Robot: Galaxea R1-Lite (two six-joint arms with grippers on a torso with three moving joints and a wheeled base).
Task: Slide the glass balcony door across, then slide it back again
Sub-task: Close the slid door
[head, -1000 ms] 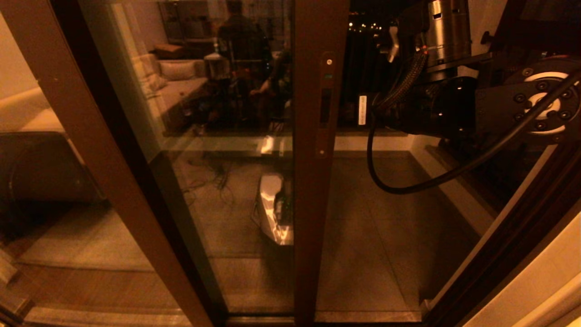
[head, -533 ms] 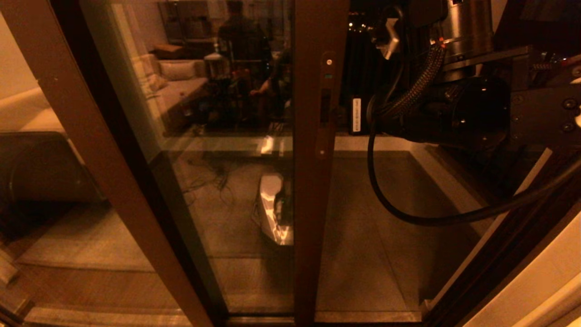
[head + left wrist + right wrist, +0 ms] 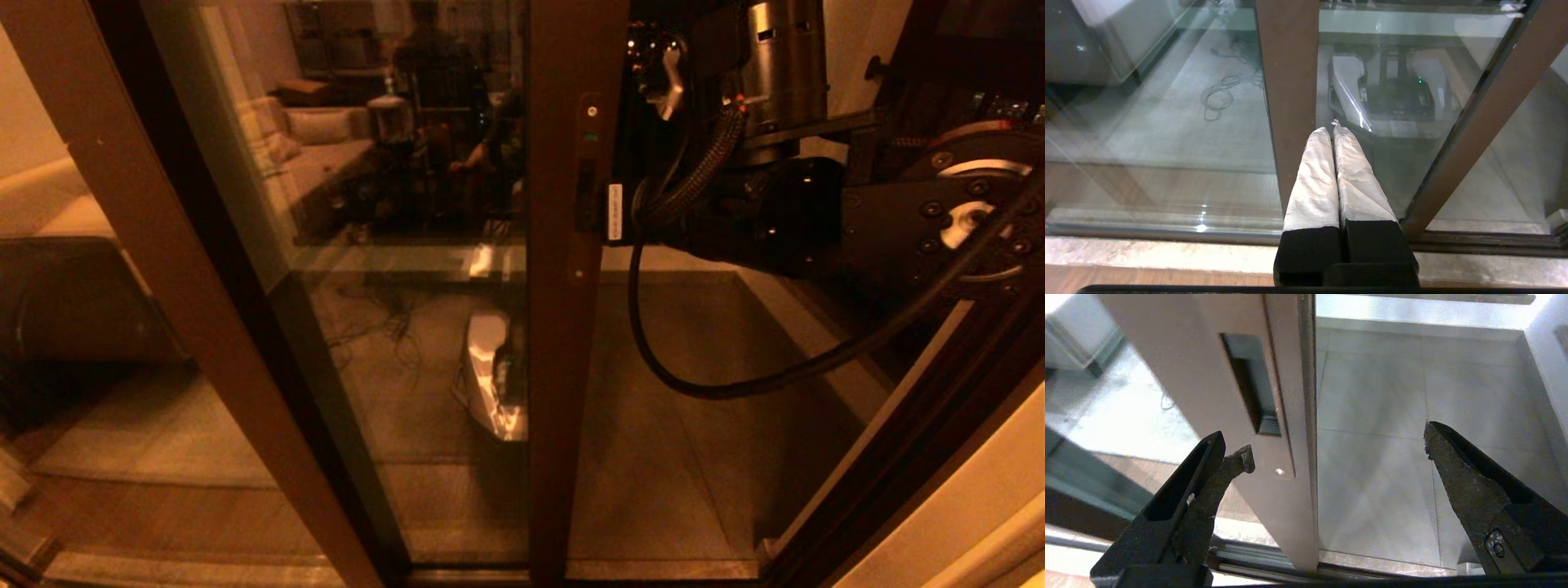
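**Ana:** Head view first: where does the tall reflective glass balcony door in its dark brown frame (image 3: 457,327) stand?

**Ben:** Its upright brown rail (image 3: 563,367) runs down the middle of the picture, with bare balcony floor showing to the right of its edge, so it looks part open. The slim dark handle slot (image 3: 585,192) and the small round lock (image 3: 592,111) sit high on that rail. Against the pictures from a moment ago the rail sits in the same place; the door has not slid.

**Ana:** So what has changed?

**Ben:** The right arm. Its black wrist with the white label (image 3: 615,211) was well to the right of the rail a second ago; now the label sits just beside the rail's edge, level with the slot.

**Ana:** And its fingers?

**Ben:** In the right wrist view the right gripper (image 3: 1331,453) stands wide apart, holding nothing. One dark finger (image 3: 1237,463) lies over the rail's face just below the slot (image 3: 1251,388), the other out over the open gap. I cannot tell whether the near one touches the rail.

**Ana:** Meaning?

**Ben:** I judge this as the approach to the rail; the sliding itself is not under way.

**Ana:** The left arm?

**Ben:** Held up in front of the door, well above the bottom track, left gripper (image 3: 1334,130) with its white-wrapped fingers pressed together on nothing.
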